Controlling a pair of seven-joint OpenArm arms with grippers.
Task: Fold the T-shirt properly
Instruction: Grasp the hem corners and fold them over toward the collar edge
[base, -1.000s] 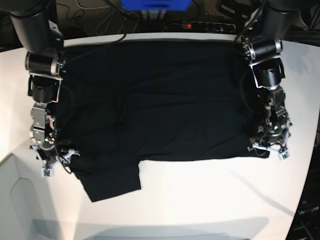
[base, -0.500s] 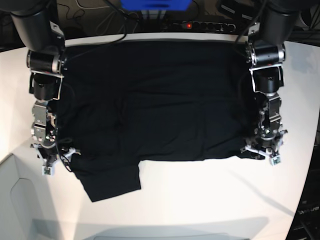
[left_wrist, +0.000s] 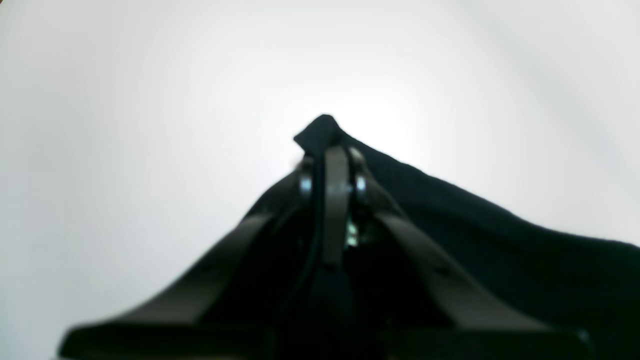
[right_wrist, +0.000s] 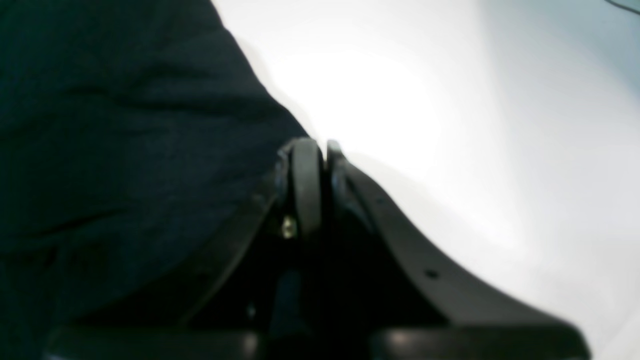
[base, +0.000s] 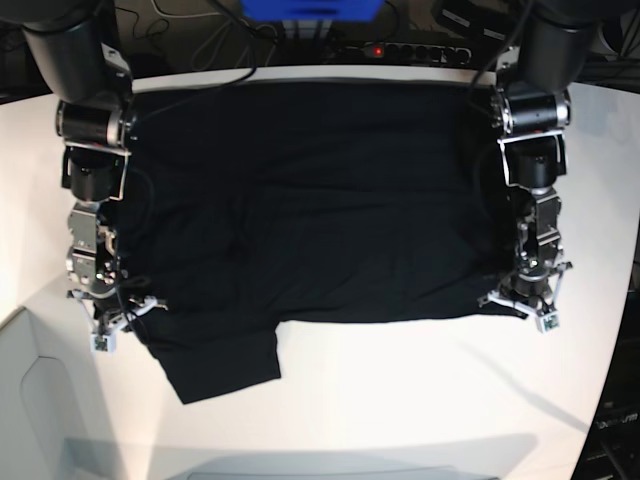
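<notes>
The black T-shirt (base: 320, 200) lies spread flat on the white table (base: 420, 390), with one flap (base: 225, 365) sticking out toward the front left. My left gripper (base: 530, 308) is at the shirt's front right corner. In the left wrist view that gripper (left_wrist: 331, 155) is shut on the T-shirt (left_wrist: 500, 240), and a small tip of cloth pokes out past the fingertips. My right gripper (base: 104, 328) sits at the shirt's left edge. In the right wrist view it (right_wrist: 320, 147) is shut, and the edge of the T-shirt (right_wrist: 125, 125) runs into its fingertips.
A power strip (base: 410, 50) with a red light, a blue object (base: 310, 10) and cables lie beyond the table's back edge. The table's curved edge runs close to both grippers on the left and right. Bare white tabletop stretches in front of the shirt.
Both grippers have gone from open to shut at the shirt's front edge. The arm on the base view's right shifted slightly inward; the other barely moved.
</notes>
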